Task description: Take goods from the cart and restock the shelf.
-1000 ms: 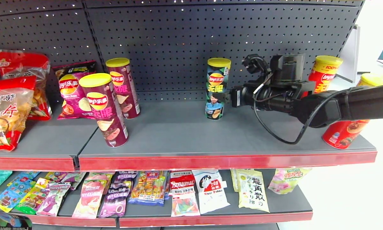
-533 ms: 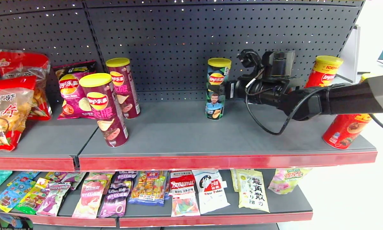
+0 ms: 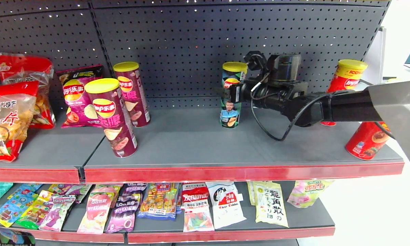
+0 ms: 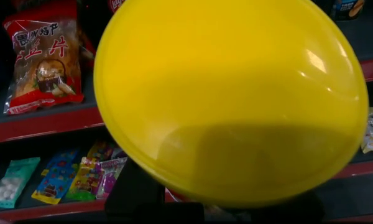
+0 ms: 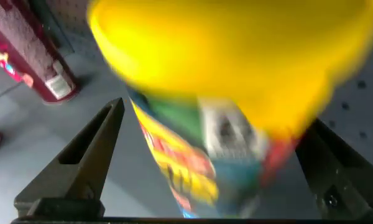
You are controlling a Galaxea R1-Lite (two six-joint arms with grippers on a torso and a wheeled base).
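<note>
As I judge it, the step in hand is the gripping of the teal chips can (image 3: pixel 231 114) on the upper shelf (image 3: pixel 198 143). The can stands upright near the pegboard back wall (image 3: pixel 191 44), about the middle of the shelf. The right gripper (image 5: pixel 216 121) is around its upper part with the fingers (image 5: pixel 81 168) apart, one on each side. The next move calls for closing the fingers on the can, which looks tall and easy to tip. Close before the left wrist camera is another yellow lid (image 4: pixel 230 93); the left gripper (image 4: pixel 146 198) is most likely clamped on that can. The purple cans (image 3: pixel 111 116) at the left and the red cans (image 3: pixel 346 80) at the right all carry closed lids, so their content is hidden.
</note>
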